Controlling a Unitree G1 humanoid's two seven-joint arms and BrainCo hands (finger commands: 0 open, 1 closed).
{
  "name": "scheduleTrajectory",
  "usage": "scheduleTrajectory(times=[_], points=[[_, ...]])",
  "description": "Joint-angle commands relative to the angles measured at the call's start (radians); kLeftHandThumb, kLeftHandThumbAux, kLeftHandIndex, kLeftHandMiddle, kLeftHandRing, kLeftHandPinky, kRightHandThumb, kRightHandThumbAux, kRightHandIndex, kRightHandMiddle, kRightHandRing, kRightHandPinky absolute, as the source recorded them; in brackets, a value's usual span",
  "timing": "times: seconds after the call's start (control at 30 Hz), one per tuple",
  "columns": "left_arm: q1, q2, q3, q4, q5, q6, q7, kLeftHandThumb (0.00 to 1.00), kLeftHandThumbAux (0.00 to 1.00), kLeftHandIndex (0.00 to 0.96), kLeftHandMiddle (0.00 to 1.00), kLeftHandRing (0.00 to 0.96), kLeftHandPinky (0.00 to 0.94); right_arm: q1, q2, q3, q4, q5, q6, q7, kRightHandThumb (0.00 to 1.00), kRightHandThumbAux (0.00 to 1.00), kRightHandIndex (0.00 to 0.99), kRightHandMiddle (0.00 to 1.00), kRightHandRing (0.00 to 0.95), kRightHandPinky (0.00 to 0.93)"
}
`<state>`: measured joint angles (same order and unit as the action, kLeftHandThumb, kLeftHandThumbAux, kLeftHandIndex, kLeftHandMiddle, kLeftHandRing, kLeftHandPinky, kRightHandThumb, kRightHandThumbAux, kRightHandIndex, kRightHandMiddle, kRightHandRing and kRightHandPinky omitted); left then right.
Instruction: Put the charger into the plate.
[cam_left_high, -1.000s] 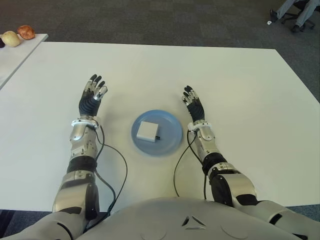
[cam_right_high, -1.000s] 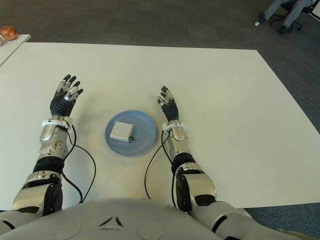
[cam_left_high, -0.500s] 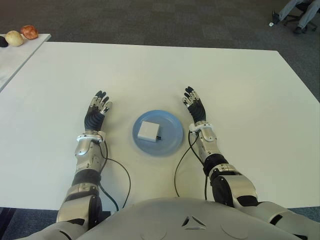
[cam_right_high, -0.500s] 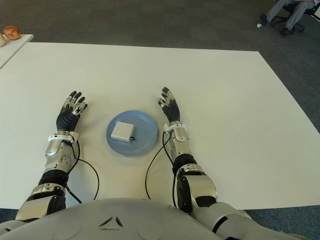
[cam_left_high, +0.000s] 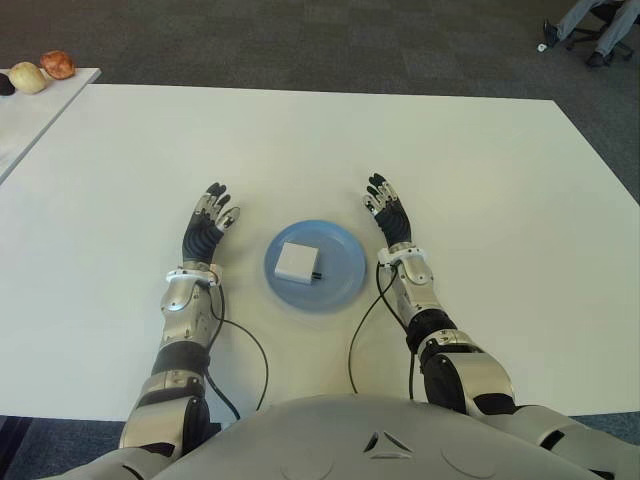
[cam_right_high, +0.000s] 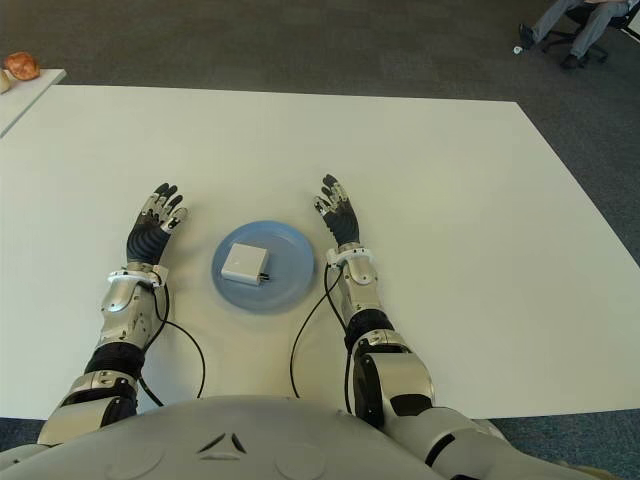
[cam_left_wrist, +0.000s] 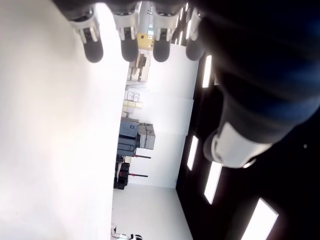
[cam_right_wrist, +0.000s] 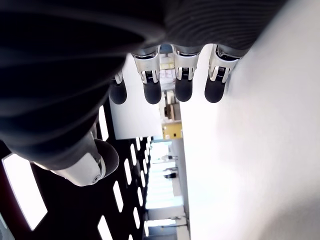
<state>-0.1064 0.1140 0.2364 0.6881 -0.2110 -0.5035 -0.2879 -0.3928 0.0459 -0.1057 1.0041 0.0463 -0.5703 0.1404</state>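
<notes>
A white square charger (cam_left_high: 298, 262) lies inside the round blue plate (cam_left_high: 343, 253) on the white table (cam_left_high: 480, 180), its plug prongs pointing toward my right side. My left hand (cam_left_high: 207, 218) shows to the left of the plate, palm facing inward, fingers (cam_left_wrist: 93, 49) spread and holding nothing. On the plate's right, my right hand (cam_left_high: 386, 212) is likewise open with straight fingers (cam_right_wrist: 151, 92) and nothing in it. Neither hand touches the charger or the plate.
A second white table at the far left carries round fruit-like items (cam_left_high: 42, 71). Black cables (cam_left_high: 240, 340) run from both forearms back toward my torso. Beyond the table's far right corner stands an office chair (cam_left_high: 600, 40) on dark carpet.
My left hand has drawn back toward me and moved right, closer to the plate, staying open. The right hand, plate and charger have not moved.
</notes>
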Motion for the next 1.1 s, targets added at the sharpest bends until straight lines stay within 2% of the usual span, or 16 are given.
scheduleTrajectory(times=[0.03,0.4,1.1], points=[[0.033,-0.003,-0.016,0.063,0.043,0.003,0.036,0.0,0.653,0.0,0.0,0.0,0.0,0.058,0.004,-0.002,0.025,0.006,0.043,-0.006,0.012,0.653,0.0,0.0,0.0,0.0],[0.025,0.005,-0.05,0.138,0.138,-0.074,0.124,0.0,0.62,0.0,0.0,0.0,0.007,0.065,0.003,-0.001,0.015,0.005,0.048,-0.007,0.013,0.647,0.0,0.0,0.0,0.0],[0.017,0.007,-0.111,0.19,0.214,-0.135,0.183,0.0,0.598,0.0,0.0,0.0,0.0,0.091,-0.001,0.006,-0.029,0.006,0.067,0.003,0.022,0.632,0.0,0.0,0.0,0.0]])
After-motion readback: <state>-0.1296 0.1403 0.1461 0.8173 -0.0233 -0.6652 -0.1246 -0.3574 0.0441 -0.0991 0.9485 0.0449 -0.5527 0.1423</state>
